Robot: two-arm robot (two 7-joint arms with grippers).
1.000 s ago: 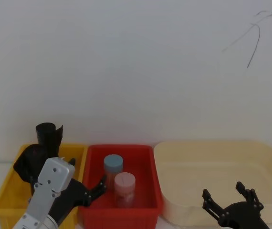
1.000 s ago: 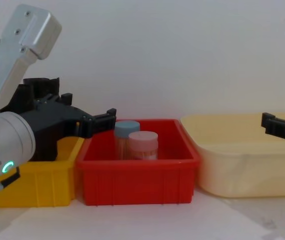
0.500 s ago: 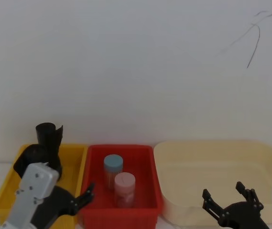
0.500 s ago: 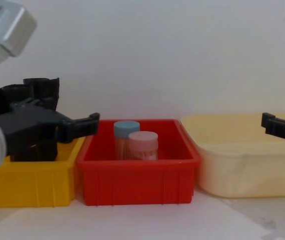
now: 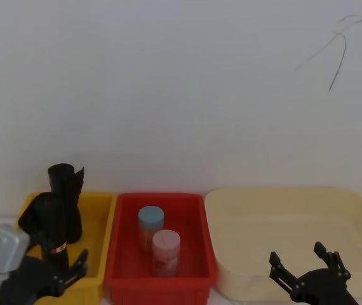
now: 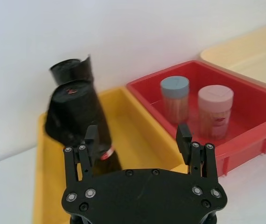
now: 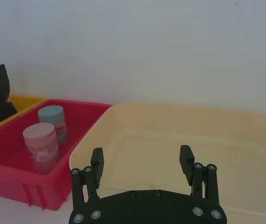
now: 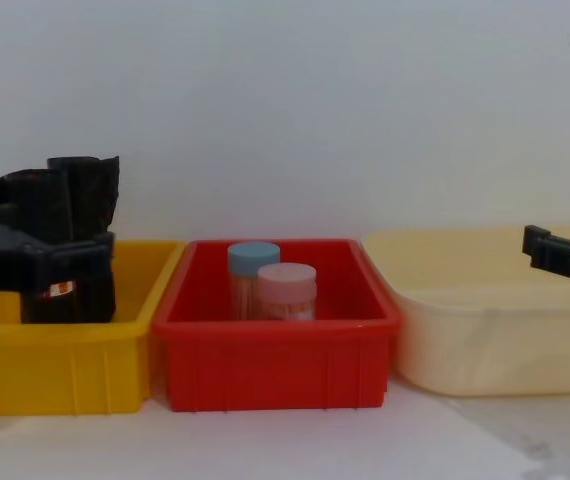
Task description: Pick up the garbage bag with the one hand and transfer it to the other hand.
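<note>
Black and rolled, the garbage bag (image 5: 53,219) stands tilted in the yellow bin (image 8: 65,350), just in front of a plain black roll (image 5: 65,178). The left gripper (image 6: 138,135) hovers at the bin's front edge, jaws wide apart and empty. The right gripper (image 7: 141,156) hangs spread and empty at the cream tub's (image 5: 282,196) front rim.

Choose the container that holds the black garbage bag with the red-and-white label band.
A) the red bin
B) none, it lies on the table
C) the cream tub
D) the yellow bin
D: the garbage bag sits with its lower end inside the yellow bin, at the robot's left end of the row.
</note>
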